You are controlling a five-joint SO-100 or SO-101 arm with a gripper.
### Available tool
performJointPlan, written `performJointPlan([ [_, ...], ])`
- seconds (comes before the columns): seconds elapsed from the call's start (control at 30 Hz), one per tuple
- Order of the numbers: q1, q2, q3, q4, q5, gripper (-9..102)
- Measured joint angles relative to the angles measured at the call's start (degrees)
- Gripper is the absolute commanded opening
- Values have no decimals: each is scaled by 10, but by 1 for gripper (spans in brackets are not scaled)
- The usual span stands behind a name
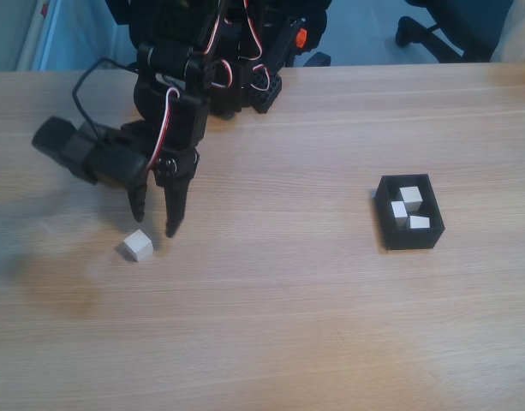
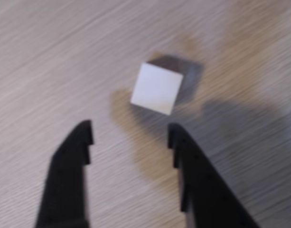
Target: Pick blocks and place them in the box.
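We count three small white cubes (image 1: 409, 208) inside the black open-topped box (image 1: 390, 229); one white cube (image 1: 137, 246) remains on the wooden counter (image 1: 288, 325), just beyond our hand (image 1: 155, 224), parted and empty.

The fixed view looked down steeply across the wooden table (image 1: 331, 342) from the side opposite the arm's base, which stood at 12 o'clock, and took in the tabletop widely. The wrist view rode just behind the gripper (image 2: 131, 135), facing down at the wood from very near. Both shared the lone white block (image 1: 137, 246) (image 2: 157, 89), at 8 o'clock in the fixed view.
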Motion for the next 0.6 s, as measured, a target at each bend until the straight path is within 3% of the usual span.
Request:
performJointPlan([
  [0.6,30,-103,-73,-25,-15,20],
])
